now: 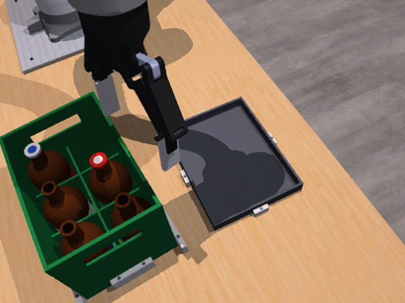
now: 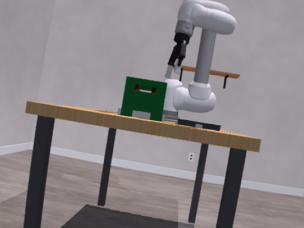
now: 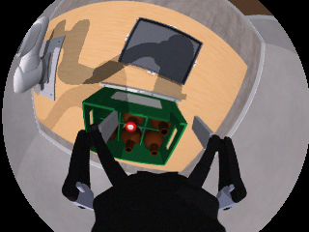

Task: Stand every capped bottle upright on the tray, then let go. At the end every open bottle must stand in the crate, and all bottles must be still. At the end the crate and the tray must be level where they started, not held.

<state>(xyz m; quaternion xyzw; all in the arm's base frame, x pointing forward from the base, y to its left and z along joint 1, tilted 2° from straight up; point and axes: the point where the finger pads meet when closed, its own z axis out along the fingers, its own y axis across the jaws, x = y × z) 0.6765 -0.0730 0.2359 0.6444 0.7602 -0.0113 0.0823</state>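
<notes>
Claw (image 1: pixel 137 128) (image 2: pixel 172 72) (image 3: pixel 155 120) is hanging released, fingers spread wide, nothing between them, above the worktop (image 1: pixel 285 262) (image 2: pixel 144 127) (image 3: pixel 217 72) near the crate's tray-facing side. Crate (image 1: pixel 106 266) (image 2: pixel 143 102) (image 3: pixel 166 107) is sitting level on the worktop, tray (image 1: pixel 237 183) (image 2: pixel 200 123) (image 3: pixel 161 45) lying flat beside it.

Progress: capped bottles on tray, none; the tray is holding nothing but shadow. Two capped ones are showing in the top view, both standing in crate compartments: white-and-blue-capped bottle (image 1: pixel 48 168), in the corner compartment toward the arm base, and red-capped bottle (image 1: pixel 110 180) (image 3: pixel 130 128), in the middle compartment on the tray side. Three open bottles are also standing in the crate: middle open bottle (image 1: pixel 65 204), on the far side from the tray; front open bottle (image 1: pixel 82 239), partly hidden by the end wall; tray-side open bottle (image 1: pixel 129 212), also partly hidden (mouths visible, no caps). These are already where they belong.

Left: both capped bottles are still needing lift, transfer, upright placing and release. The claw is probably lining up for a first pick (which cap, cannot tell). Crate and tray are looking unheld; original positions, cannot confirm.
</notes>
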